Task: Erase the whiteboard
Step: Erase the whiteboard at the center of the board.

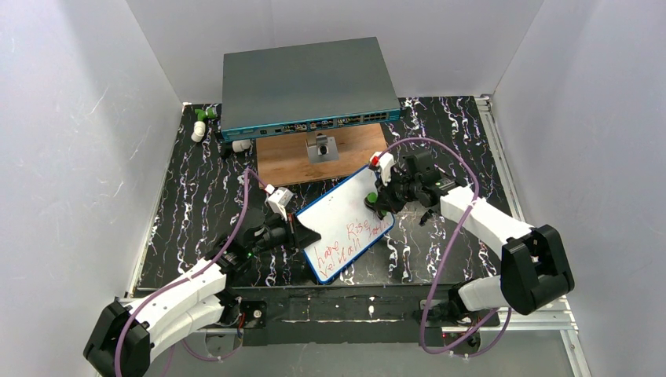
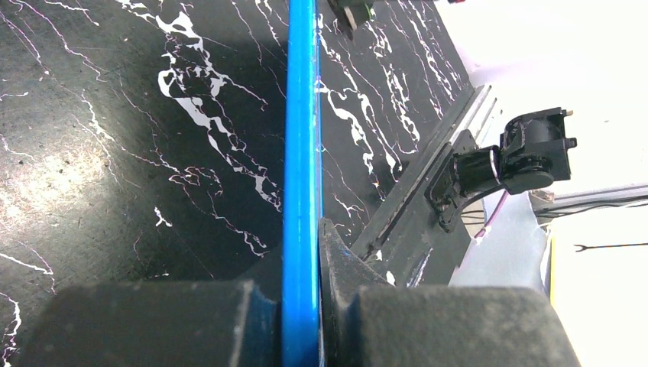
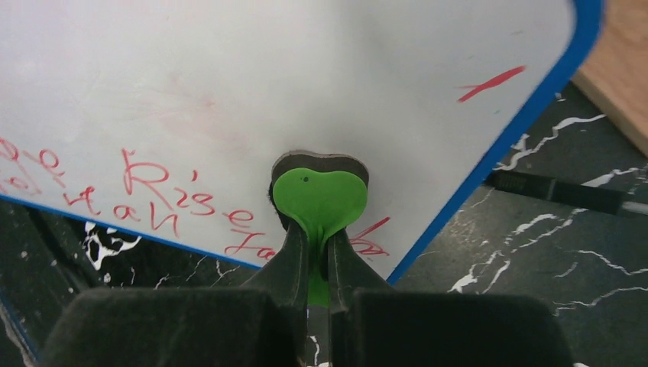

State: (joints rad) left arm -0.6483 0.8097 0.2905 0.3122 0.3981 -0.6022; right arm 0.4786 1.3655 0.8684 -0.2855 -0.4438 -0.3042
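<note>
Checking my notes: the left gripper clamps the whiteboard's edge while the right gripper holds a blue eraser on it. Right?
No: the eraser in the right gripper is green, not blue; the right wrist view shows it. The rest holds.

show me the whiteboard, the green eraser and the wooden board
whiteboard [image 1: 339,216]: top external view, on its white middle
green eraser [image 3: 319,200]: right wrist view, on its green top
wooden board [image 1: 283,161]: top external view, on bare wood at its left
</note>
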